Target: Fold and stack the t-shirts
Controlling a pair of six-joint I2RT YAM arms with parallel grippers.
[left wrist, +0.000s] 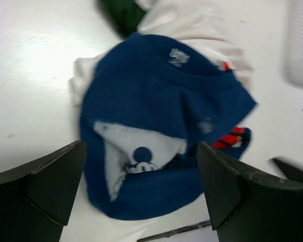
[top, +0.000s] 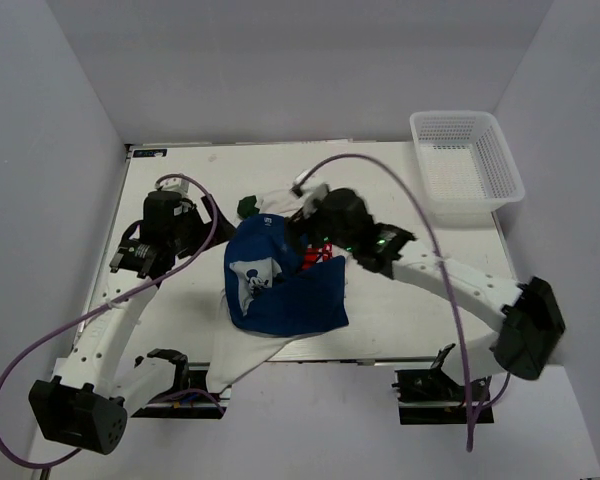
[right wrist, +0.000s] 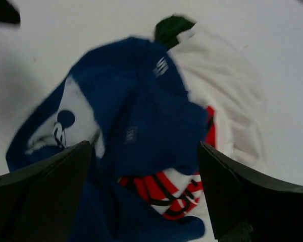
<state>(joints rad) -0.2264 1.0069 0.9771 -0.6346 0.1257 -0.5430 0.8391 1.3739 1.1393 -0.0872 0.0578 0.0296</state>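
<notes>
The t-shirts lie in one crumpled heap in the middle of the table. The royal blue one [top: 285,290] [left wrist: 156,96] [right wrist: 141,101] is on top, its white graphic [left wrist: 139,154] showing. Under it peeks the white one with red print [top: 322,256] [right wrist: 166,194] [left wrist: 233,138]. The off-white one [right wrist: 222,85], with a dark green part [top: 248,205] [left wrist: 118,15] [right wrist: 172,27], lies at the heap's far side. My left gripper [top: 208,220] [left wrist: 141,146] hovers open at the heap's left. My right gripper [top: 308,212] [right wrist: 144,146] hovers open over its far right. Neither holds cloth.
A white mesh basket [top: 465,165] stands at the table's far right corner. White cloth [top: 235,355] from the heap hangs over the near table edge. Grey walls close in the table [top: 170,300] on three sides. A purple cable loops above each arm.
</notes>
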